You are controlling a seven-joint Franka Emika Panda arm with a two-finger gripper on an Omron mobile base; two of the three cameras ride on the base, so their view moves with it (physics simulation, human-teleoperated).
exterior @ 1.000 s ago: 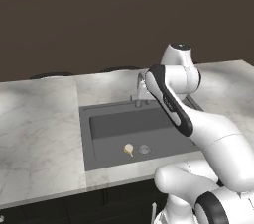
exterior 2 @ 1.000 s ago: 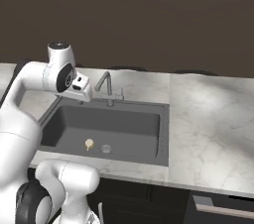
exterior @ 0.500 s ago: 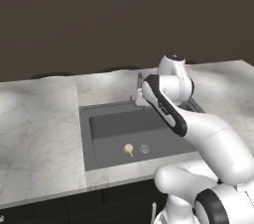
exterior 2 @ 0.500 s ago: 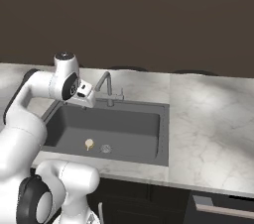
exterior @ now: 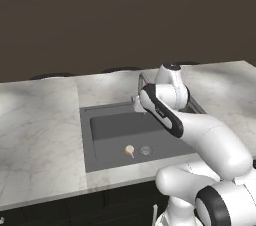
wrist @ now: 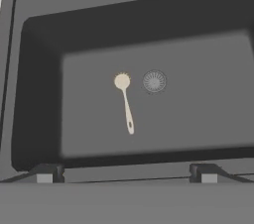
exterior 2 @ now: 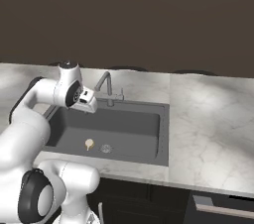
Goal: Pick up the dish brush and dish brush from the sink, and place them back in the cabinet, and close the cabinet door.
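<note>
One cream dish brush (wrist: 125, 100) lies flat on the floor of the sink (wrist: 39, 94), its round bristled head just beside the round drain (wrist: 154, 81) and its thin handle pointing away from it. In the hand view the two dark fingertips of the gripper (wrist: 126, 173) stand far apart at the near edge of the basin, released and grasping nothing, well above the brush.

From the base views the same brush (exterior: 129, 150) rests near the front wall of the dark grey sink (exterior: 105, 125), the drain (exterior: 145, 150) just to its right. The white arm (exterior: 165, 105) hangs over the back of the basin, close to the slim grey faucet (exterior 2: 106, 87) that rises from the rear rim.

Around the basin runs a white marble counter (exterior: 40, 125) with grey veining, continuing to the right in the right base view (exterior 2: 208, 124). Below its front edge sit dark cabinet fronts (exterior 2: 144, 196). Beyond the counter a plain dark brown wall (exterior: 125, 15) closes the room.
</note>
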